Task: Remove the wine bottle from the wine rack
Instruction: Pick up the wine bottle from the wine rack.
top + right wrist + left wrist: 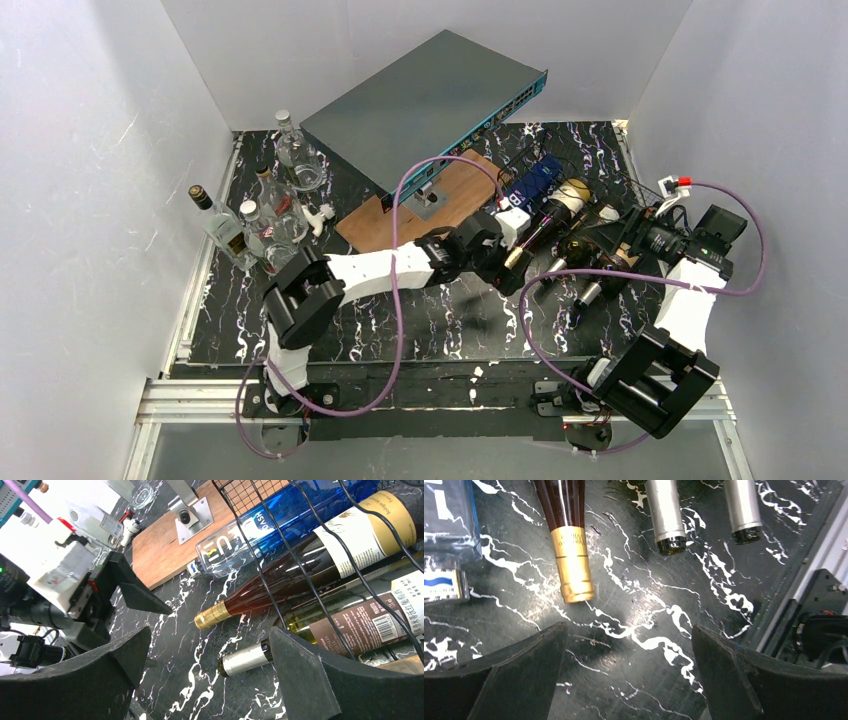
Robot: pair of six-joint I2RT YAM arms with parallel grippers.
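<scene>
Right wrist view: bottle point(280, 580), amber with a gold cap and a cream label, lies on its side in the rack point(240, 495). It is 2nd from the grid end, beside a blue bottle point(280, 520). Its neck pokes out past the wires over the worktop point(200, 680). The rack stands in the worktop's right half.

Left wrist view: left gripper point(629, 630), fingers wide apart and empty, with the gold cap just beyond the gap, not touching. To the cap's right lie 2 silver-capped necks point(665, 515).

Right gripper point(210, 632) hangs over the rack's open end, fingers apart, holding nothing.

Top view: a board point(455, 200) carrying a grey switch point(425, 100) sits at the far edge, left of the rack. Clear glass bottles point(265, 225) stand along the left edge.
</scene>
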